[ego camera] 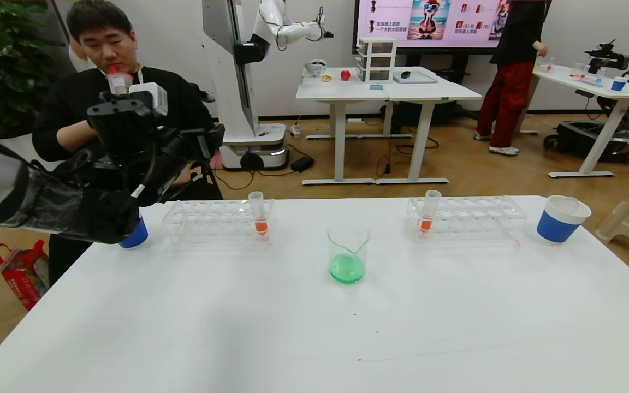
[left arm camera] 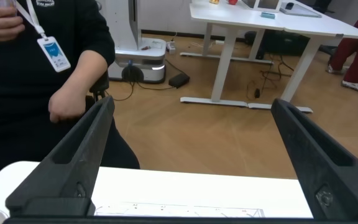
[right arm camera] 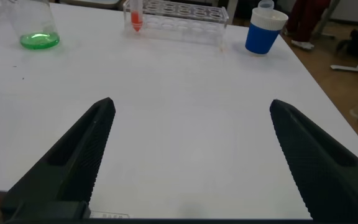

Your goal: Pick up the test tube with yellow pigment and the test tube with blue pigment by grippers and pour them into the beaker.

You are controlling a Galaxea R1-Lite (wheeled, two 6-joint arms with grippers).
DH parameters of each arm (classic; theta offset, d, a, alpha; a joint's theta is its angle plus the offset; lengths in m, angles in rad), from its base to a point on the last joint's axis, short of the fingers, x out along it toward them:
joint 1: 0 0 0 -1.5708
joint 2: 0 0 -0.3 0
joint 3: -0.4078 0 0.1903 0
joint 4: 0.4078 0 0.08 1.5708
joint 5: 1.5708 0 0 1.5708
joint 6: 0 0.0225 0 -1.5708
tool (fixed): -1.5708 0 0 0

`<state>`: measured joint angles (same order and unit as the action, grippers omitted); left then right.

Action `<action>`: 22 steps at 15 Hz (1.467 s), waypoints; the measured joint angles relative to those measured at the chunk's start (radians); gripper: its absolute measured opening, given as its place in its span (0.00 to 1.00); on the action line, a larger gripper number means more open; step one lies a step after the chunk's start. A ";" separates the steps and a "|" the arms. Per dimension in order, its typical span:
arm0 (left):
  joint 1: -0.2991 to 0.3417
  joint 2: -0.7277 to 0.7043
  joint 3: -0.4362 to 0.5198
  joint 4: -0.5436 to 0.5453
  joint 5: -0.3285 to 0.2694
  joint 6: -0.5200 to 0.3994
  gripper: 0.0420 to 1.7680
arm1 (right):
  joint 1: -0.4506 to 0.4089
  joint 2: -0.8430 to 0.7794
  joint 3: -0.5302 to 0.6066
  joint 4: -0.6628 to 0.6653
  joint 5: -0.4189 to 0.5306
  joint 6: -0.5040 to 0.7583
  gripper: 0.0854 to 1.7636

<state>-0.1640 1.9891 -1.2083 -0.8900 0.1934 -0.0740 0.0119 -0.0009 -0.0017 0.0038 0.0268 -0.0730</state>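
The beaker stands mid-table with green liquid in its bottom; it also shows in the right wrist view. No tube with yellow or blue pigment shows. My left gripper hangs raised over the table's far left corner, above a blue cup. It is open with nothing between its fingers. My right gripper is outside the head view. It hovers open and empty over bare table near the front.
Two clear racks each hold one orange-liquid tube. A second blue cup stands at the far right, with a clear tube rim sticking out of it. A person sits beyond the far left edge.
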 joint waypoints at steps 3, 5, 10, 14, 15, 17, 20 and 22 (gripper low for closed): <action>-0.020 -0.118 0.003 0.055 -0.001 0.039 0.99 | 0.000 0.000 0.000 0.000 0.000 0.000 0.98; -0.023 -0.228 0.015 0.102 -0.003 0.070 0.99 | 0.000 0.000 0.000 0.000 0.000 0.000 0.98; -0.009 -0.556 0.137 0.214 -0.006 0.159 0.99 | 0.000 0.000 0.000 0.000 0.000 0.000 0.98; 0.024 -0.831 0.242 0.380 -0.007 0.184 0.99 | 0.000 0.000 0.000 0.000 0.000 0.000 0.98; 0.033 -0.898 0.262 0.424 -0.007 0.189 0.99 | 0.000 0.000 0.000 0.000 0.000 0.000 0.98; 0.045 -1.035 0.298 0.527 -0.006 0.204 0.99 | 0.000 0.000 0.000 0.000 0.000 0.000 0.98; 0.053 -1.240 0.346 0.731 0.006 0.232 0.99 | 0.000 0.000 0.000 0.000 0.000 0.000 0.98; 0.068 -1.367 0.371 0.861 0.018 0.241 0.99 | 0.000 0.000 0.000 0.000 0.000 0.000 0.98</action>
<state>-0.0957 0.6226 -0.8370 -0.0291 0.2117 0.1672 0.0119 -0.0009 -0.0017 0.0036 0.0268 -0.0730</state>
